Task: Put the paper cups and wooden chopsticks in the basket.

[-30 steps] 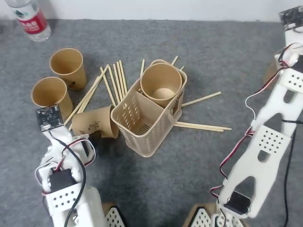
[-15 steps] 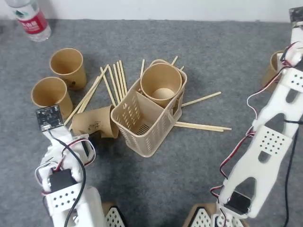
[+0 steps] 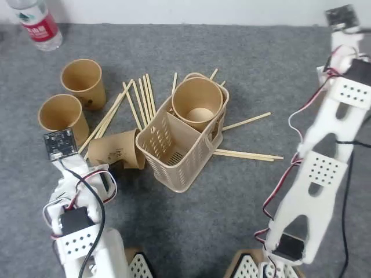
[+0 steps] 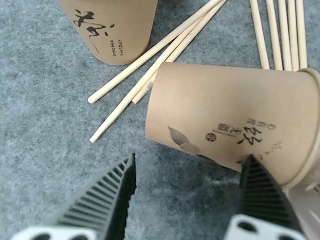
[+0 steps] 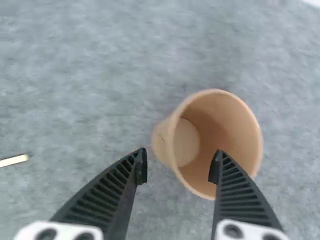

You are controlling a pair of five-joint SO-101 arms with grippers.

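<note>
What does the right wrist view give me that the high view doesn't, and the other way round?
Right wrist adds: a paper cup just ahead of the open right gripper. High adds: the basket with one cup inside, three more cups left of it, loose chopsticks, a bottle. Both: the grey carpet.

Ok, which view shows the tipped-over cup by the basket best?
Left wrist view: the tipped-over cup lies close ahead of the open left pincer, its side printed. High view shows it from above, rim toward the basket. Right wrist view faces another cup.
</note>
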